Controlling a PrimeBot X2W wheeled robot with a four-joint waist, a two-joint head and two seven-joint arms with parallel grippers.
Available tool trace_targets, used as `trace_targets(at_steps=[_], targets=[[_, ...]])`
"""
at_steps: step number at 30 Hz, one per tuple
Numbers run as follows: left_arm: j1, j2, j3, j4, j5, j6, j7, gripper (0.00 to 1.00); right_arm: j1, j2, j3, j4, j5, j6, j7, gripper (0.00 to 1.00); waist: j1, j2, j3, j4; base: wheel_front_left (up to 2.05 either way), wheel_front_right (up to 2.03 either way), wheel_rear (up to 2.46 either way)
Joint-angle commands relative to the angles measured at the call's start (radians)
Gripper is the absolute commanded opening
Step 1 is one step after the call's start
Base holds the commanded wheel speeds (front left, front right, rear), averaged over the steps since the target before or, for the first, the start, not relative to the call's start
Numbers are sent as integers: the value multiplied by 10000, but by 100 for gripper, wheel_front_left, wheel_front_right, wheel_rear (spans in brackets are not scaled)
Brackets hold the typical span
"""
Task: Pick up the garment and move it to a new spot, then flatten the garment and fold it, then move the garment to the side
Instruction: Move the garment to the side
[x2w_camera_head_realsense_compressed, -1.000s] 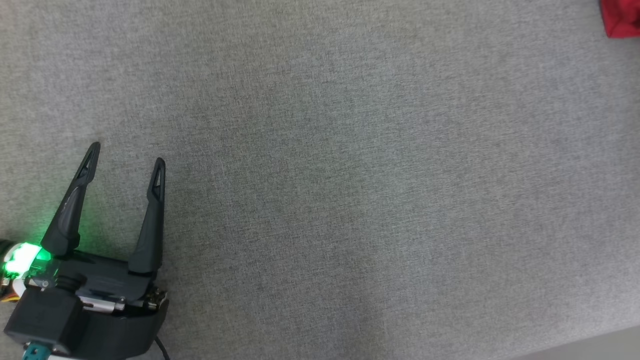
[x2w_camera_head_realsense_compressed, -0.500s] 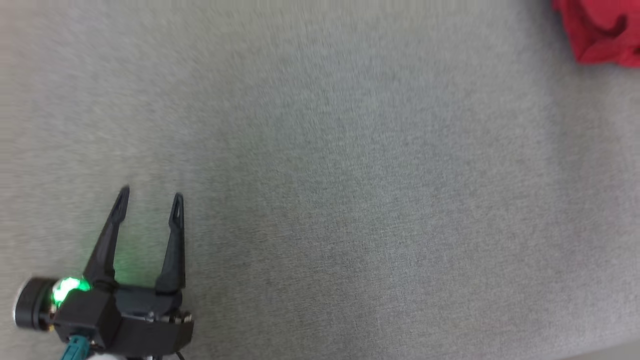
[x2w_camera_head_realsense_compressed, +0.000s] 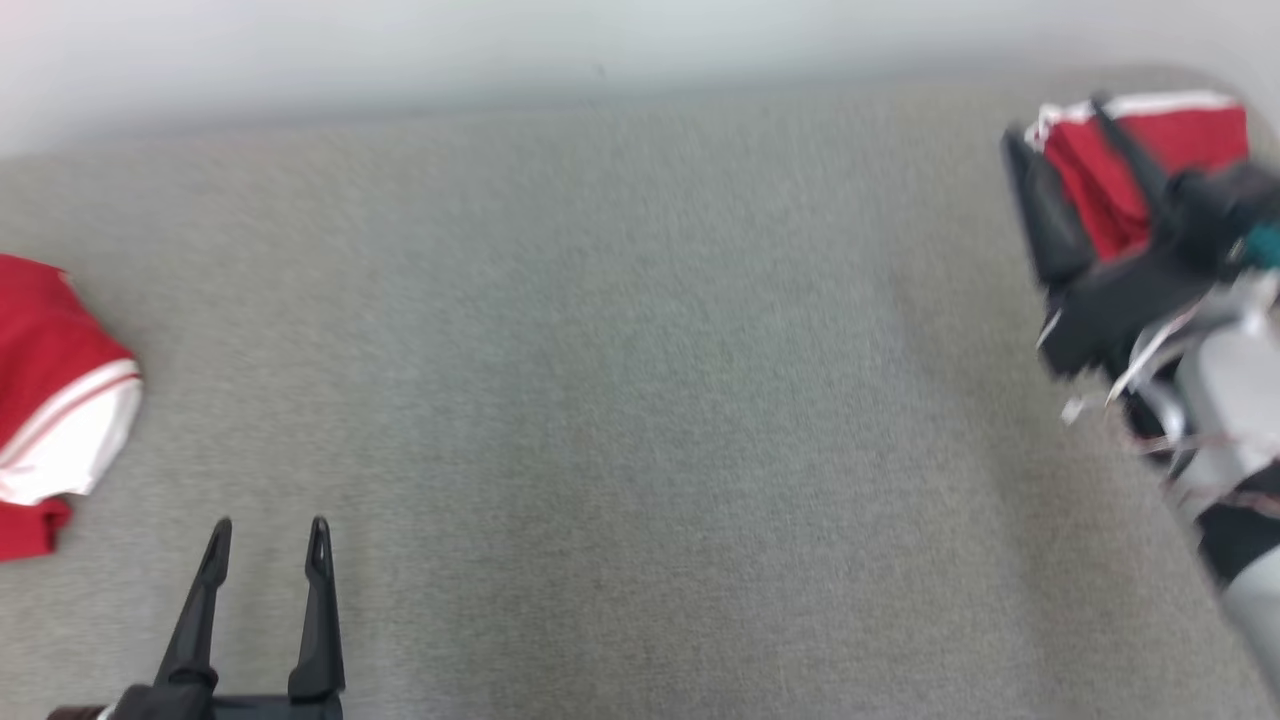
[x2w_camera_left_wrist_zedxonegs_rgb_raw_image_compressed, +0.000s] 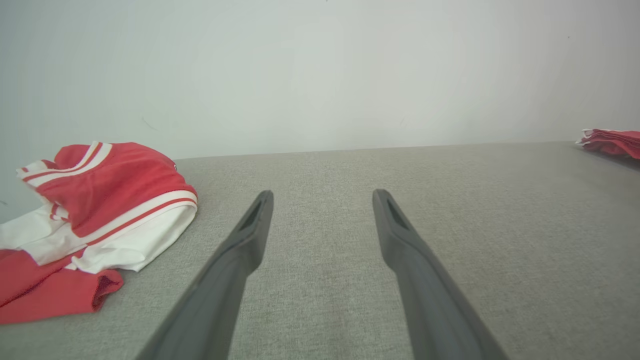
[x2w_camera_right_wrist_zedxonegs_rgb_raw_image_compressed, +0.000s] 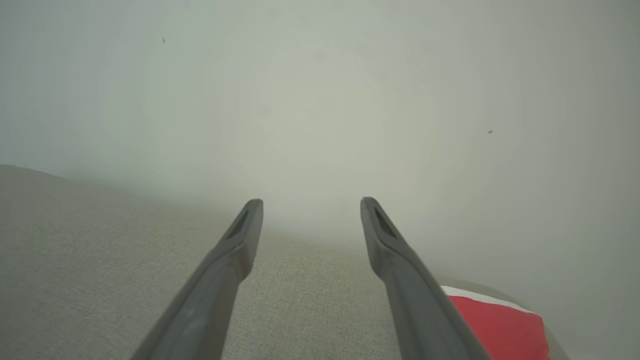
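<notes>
at the left edge of the grey cloth-covered bench (x2w_camera_head_realsense_compressed: 640, 400), a crumpled red-and-white garment (x2w_camera_head_realsense_compressed: 55, 390) lies partly cut off by the head view. just right of it and nearer the robot, the left gripper (x2w_camera_head_realsense_compressed: 270, 528) has its fingers apart, with just bench cloth between them. a wide grey stretch runs on to the far edge, below a pale wall (x2w_camera_head_realsense_compressed: 500, 50). at the far right corner lies a folded red garment (x2w_camera_head_realsense_compressed: 1200, 135). the blurred right gripper (x2w_camera_head_realsense_compressed: 1055, 122) is over it, fingers apart; contact is unclear.
</notes>
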Motion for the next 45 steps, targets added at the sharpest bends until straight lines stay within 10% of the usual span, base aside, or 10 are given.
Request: trace_targets(at_steps=[1,20,45], targets=[[188,-56,42,-5,71,22,-29,100,318,134,-125,-108,-36,-25,-27,100,2,0,-947,589,0,0,0],[759,-350,272,545,202,-242,-30,100,5641,2513,-2609,-2503,-1045,-23,-109,100,2,0,-2344,855,0,0,0],[897,-237,759,1296,311,-213,-31,100,8380,4284,-4064,-3894,-1868,-23,-343,100,2,0,-2674,1018,0,0,0]])
